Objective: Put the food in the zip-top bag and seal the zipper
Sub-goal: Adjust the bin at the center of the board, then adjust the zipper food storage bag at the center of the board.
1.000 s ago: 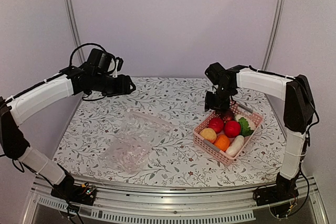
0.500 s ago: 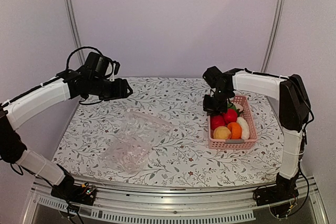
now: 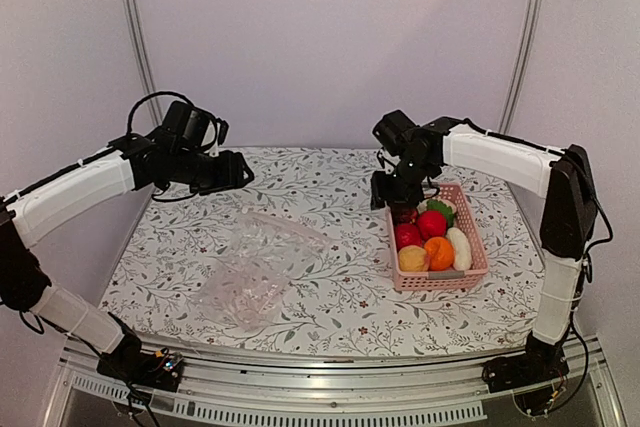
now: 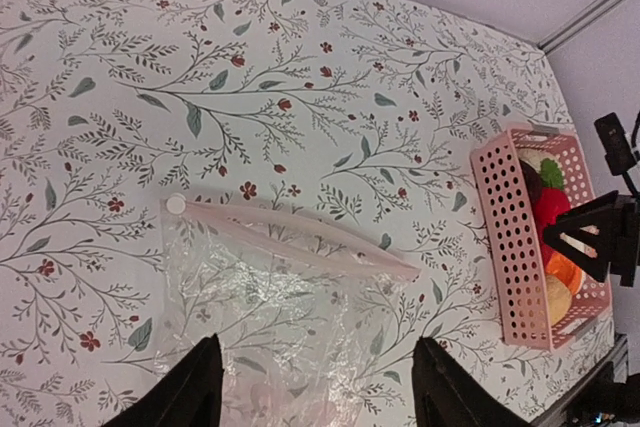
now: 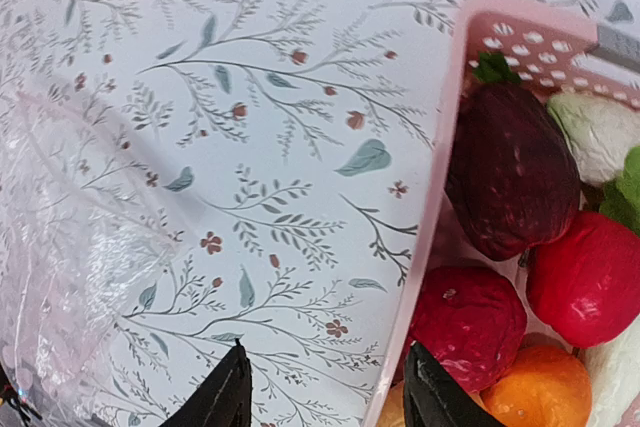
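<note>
Since the clear bag (image 3: 255, 267) lies flat and empty on the left half of the table, the step in hand looks like the first pick. All the food (image 3: 432, 225) sits in the pink basket (image 3: 440, 281) on the right, well apart from the bag. The right gripper (image 3: 385, 192) hangs over the basket's far left corner with its fingers apart and nothing between them. The basket wall runs under the gap, and I cannot tell whether it touches.

To do this well, the gripper should move in over one round piece. The dark purple one (image 5: 510, 172) is nearest, so come straight down on it and clear the rim. The left gripper (image 4: 315, 387) hovers wide and empty above the bag. It would do best to lift the upper lip by the zipper (image 4: 290, 237), which looks closed, so the mouth gapes before anything arrives.

Plain pale walls (image 3: 330, 37) with two metal posts (image 3: 135, 37) close in the space. The table (image 3: 330, 177) wears a white cloth printed with leafy sprigs and small red flowers. That busy pattern makes the clear plastic hard to read.
</note>
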Robot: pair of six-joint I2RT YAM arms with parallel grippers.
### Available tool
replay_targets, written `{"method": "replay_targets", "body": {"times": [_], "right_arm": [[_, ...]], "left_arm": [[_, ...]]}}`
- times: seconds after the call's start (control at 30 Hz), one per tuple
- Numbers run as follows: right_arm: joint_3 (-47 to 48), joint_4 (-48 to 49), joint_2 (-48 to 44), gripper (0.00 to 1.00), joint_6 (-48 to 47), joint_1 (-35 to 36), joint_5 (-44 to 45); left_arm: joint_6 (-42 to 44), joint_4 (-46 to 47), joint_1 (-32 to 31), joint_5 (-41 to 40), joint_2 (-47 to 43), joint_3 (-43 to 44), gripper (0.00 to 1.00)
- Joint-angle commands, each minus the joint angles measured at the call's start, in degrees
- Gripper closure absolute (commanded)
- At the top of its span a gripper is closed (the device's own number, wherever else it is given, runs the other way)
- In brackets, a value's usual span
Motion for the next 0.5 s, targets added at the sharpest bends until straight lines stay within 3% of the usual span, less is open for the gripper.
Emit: {"method": "replay_targets", "body": {"times": [0.0, 0.27, 0.47], "right_arm": [[3.53, 4.67, -4.63, 0.5, -14.13, 2.83, -3.31], [12.3, 9.13, 7.41, 0.61, -20.01, 2.88, -11.01], [20.62, 13.18, 17.87, 0.62, -19.7, 2.92, -16.62]], "left_arm": [[-1.94, -1.18, -0.82, -1.16, -1.08, -1.62, 0.36], [-8.07, -5.13, -0.97, 1.3, -4.22, -3.03, 0.37], [-12.01, -5.91, -1.43, 6.41, -9.15, -9.72, 0.37]]}}
